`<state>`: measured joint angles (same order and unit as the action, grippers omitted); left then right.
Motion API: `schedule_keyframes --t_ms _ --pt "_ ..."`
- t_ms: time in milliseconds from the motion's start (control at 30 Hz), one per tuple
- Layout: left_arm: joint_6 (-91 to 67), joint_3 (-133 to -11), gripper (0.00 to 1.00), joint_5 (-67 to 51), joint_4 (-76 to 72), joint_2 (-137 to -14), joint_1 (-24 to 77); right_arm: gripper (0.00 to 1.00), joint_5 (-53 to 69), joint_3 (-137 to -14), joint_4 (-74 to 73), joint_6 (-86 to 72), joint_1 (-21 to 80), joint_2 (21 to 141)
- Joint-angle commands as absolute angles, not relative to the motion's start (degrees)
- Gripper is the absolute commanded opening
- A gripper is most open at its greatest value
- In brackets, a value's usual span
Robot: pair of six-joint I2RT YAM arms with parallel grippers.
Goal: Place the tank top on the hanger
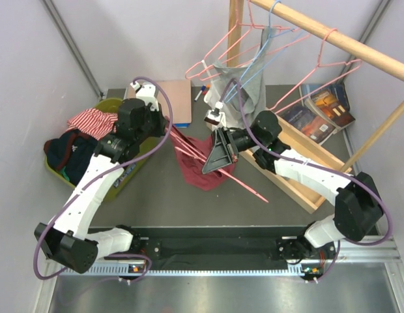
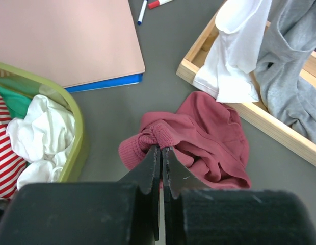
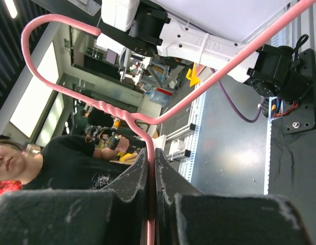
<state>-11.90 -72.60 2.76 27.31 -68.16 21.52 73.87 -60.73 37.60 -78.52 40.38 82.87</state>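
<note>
The maroon tank top hangs from my left gripper over the grey table, in the middle. My left gripper is shut on a fold at its upper left edge; the left wrist view shows the pinched fold at the fingertips and the rest of the tank top beyond. My right gripper is shut on the pink wire hanger and holds it over the tank top. In the right wrist view the hanger runs between the closed jaws, hook to the upper left.
A green basket with clothes and a red-and-white striped cloth stands at the left. A pink board lies behind. A wooden rack at the right carries pink hangers, a blue hanger and a grey garment. Books lie beyond its base.
</note>
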Motion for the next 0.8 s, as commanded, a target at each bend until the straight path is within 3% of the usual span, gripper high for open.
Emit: schedule_keyframes --t_ms 0,767 --pt "-10.11 -75.76 0.0 0.61 25.4 -66.53 21.36 0.0 75.06 -61.7 47.98 -82.88 40.61 83.85" --pt "-7.03 -74.71 0.0 3.78 26.19 -65.74 21.27 0.0 74.62 -60.29 44.38 -82.0 36.91 81.12"
